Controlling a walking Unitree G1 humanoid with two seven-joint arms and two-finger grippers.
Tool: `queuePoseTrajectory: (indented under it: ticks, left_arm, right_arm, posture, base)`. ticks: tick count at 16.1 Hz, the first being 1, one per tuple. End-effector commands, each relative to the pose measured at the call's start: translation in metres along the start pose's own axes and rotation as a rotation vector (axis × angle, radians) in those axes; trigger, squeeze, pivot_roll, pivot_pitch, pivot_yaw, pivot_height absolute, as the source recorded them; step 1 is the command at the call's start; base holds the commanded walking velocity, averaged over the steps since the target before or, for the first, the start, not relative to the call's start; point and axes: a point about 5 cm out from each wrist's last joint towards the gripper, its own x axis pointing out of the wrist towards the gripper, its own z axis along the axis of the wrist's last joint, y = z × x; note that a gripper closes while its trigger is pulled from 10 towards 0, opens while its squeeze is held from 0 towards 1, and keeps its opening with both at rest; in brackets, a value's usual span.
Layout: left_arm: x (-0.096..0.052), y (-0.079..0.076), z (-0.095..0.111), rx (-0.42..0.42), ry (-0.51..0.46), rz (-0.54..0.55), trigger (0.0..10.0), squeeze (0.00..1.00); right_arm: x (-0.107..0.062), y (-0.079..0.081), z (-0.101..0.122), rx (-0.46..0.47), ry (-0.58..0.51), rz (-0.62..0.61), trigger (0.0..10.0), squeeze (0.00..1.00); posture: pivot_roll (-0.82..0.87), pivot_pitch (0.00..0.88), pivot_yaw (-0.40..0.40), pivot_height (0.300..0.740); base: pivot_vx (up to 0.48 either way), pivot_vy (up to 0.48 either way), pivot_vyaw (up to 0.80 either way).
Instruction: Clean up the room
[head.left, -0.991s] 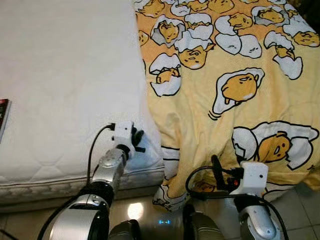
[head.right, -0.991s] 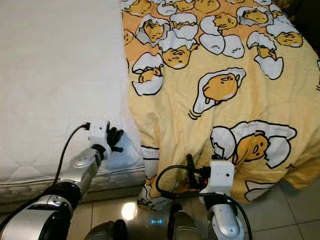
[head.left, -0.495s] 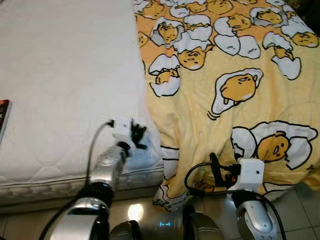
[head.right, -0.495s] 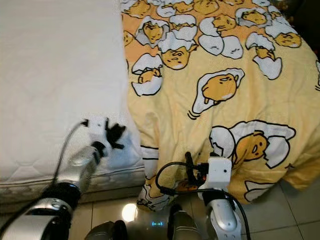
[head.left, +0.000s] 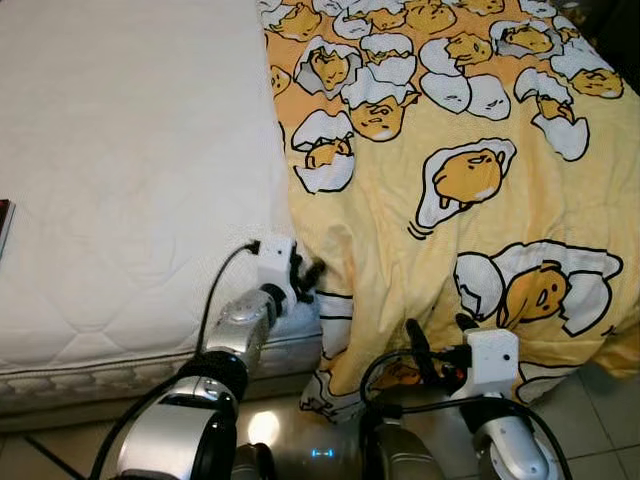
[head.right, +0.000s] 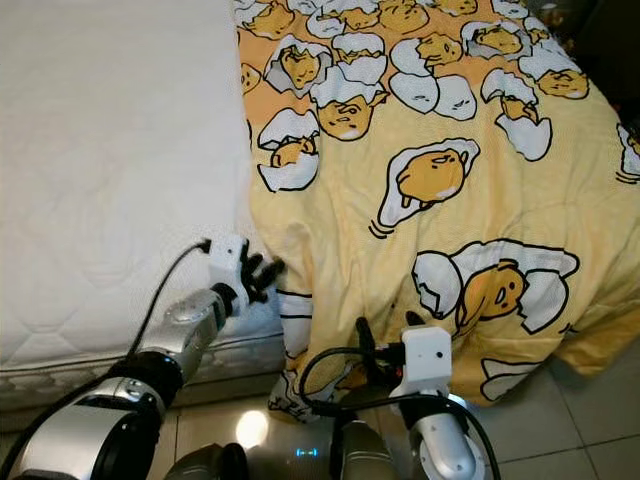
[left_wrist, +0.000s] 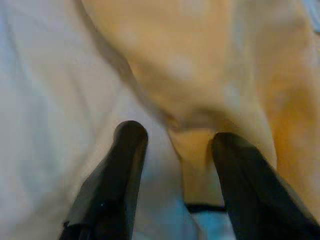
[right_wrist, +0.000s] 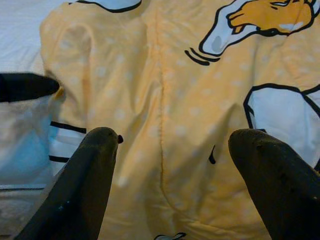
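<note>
Black fingers of the left gripper (head.left: 308, 277) stand spread, jaws open, at the blanket's (head.left: 470, 180) edge where it meets the bare white mattress (head.left: 130, 170), seemingly placed to pinch that hem. The right gripper (right_wrist: 177, 165), jaws also wide apart, hovers low before the yellow egg-print blanket that hangs over the bed's end toward the tiled floor (head.right: 590, 420). The blanket covers the bed's right half; no containers are visible.

Blanket (head.left: 470, 200) right of mattress (head.left: 130, 170), seemingly overlapping.
</note>
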Motion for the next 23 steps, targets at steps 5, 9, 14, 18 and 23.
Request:
queuePoseTrajectory:
  ticks: [5, 9, 14, 18, 23]
  left_arm:
    - [-0.002, -0.008, -0.025, 0.022, 0.107, 0.025, 10.0, 1.0]
    - [-0.001, -0.009, -0.03, 0.058, 0.144, 0.072, 10.0, 1.0]
    - [0.004, -0.029, -0.033, -0.108, 0.146, 0.003, 10.0, 0.09]
    - [-0.004, -0.02, -0.051, -0.129, 0.224, 0.091, 0.0, 0.0]
    - [-0.009, -0.015, -0.058, -0.174, 0.245, 0.072, 0.0, 0.0]
  right_arm:
    - [-0.002, -0.001, 0.005, 0.003, -0.002, 0.01, 10.0, 0.0]
    - [-0.011, -0.001, 0.002, 0.003, 0.021, 0.012, 10.0, 0.0]
    - [-0.015, -0.002, 0.002, 0.002, 0.034, 0.005, 10.0, 0.0]
    - [-0.014, 0.0, 0.001, 0.009, 0.04, 0.005, 10.0, 0.0]
    - [-0.012, 0.003, 0.0, 0.016, 0.043, 0.009, 10.0, 0.0]
  posture:
    - [-0.18, 0.226, -0.016, 0.74]
    - [-0.2, 0.245, -0.02, 0.74]
    - [-0.21, 0.252, -0.02, 0.74]
    - [-0.21, 0.255, -0.014, 0.74]
    - [-0.19, 0.255, -0.011, 0.74]
  base:
    - [0.0, 0.0, 0.0]
    - [0.0, 0.0, 0.0]
    - [0.0, 0.0, 0.0]
    - [0.0, 0.0, 0.0]
    - [0.0, 0.0, 0.0]
